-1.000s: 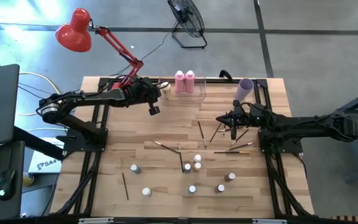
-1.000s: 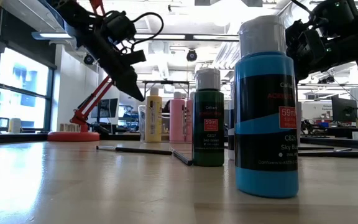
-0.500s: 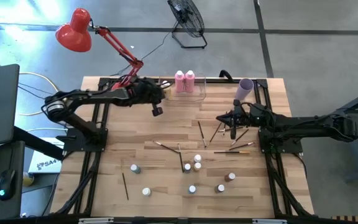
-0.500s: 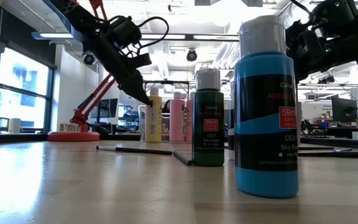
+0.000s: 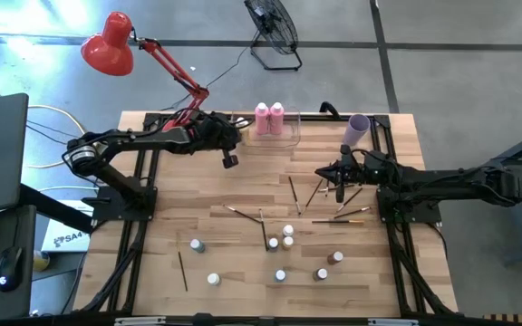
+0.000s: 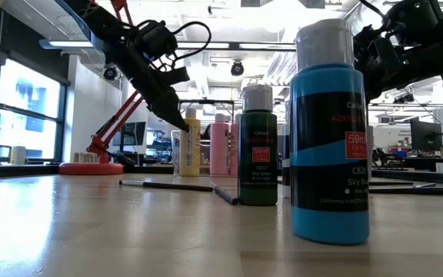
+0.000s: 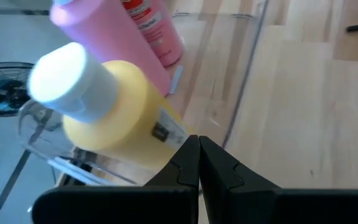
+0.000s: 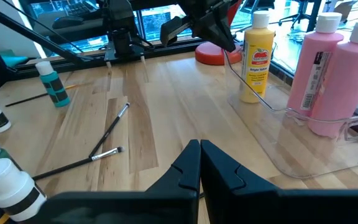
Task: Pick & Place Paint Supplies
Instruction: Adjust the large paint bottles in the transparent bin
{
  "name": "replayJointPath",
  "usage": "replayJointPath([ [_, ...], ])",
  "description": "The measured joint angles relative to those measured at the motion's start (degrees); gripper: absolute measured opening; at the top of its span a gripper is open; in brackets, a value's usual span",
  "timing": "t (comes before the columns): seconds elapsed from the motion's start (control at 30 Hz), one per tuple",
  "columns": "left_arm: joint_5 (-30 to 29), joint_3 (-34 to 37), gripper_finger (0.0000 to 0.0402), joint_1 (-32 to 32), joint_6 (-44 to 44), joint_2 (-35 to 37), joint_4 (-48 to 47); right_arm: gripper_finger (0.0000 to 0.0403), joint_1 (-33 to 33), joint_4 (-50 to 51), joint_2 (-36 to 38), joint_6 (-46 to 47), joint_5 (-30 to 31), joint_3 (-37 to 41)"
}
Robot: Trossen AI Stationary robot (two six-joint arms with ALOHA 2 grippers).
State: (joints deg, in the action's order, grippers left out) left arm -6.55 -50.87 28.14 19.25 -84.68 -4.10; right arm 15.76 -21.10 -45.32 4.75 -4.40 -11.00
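Observation:
A yellow-orange paint bottle (image 7: 114,115) and two pink ones (image 5: 269,118) stand upright in the clear bin (image 5: 284,140) at the table's far edge. My left gripper (image 7: 199,144) is shut and hangs at the bin's left end, its tips just short of the yellow bottle (image 6: 191,146); I see no touch. My right gripper (image 8: 199,148) is shut and hovers right of centre (image 5: 340,184) over several loose paintbrushes (image 5: 294,194). Tiny white-capped bottles (image 5: 287,236) stand scattered on the near half of the table.
A lilac cup (image 5: 358,129) stands near the far right corner. More brushes lie at mid-table (image 5: 241,213) and near left (image 5: 182,270). In the low view a blue bottle (image 6: 330,131) and a green one (image 6: 257,146) stand close. A red lamp (image 5: 107,43) overhangs the far left.
My left gripper has moved a little toward the table's right and down, closing on the yellow bottle at the bin's left end; it stays shut. The right arm has kept still.

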Motion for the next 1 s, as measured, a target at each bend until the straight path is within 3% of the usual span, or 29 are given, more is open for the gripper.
replayJointPath([
  [0.7,-1.88,0.00,0.0000,0.49,-0.02,0.00,2.90,0.0002,-0.01,0.00,0.00,0.00,0.00,0.00],
  [1.0,1.09,-0.13,0.0000,2.83,-0.61,-4.93,6.52,0.0002,-0.01,-0.02,0.00,0.00,0.00,0.00],
])
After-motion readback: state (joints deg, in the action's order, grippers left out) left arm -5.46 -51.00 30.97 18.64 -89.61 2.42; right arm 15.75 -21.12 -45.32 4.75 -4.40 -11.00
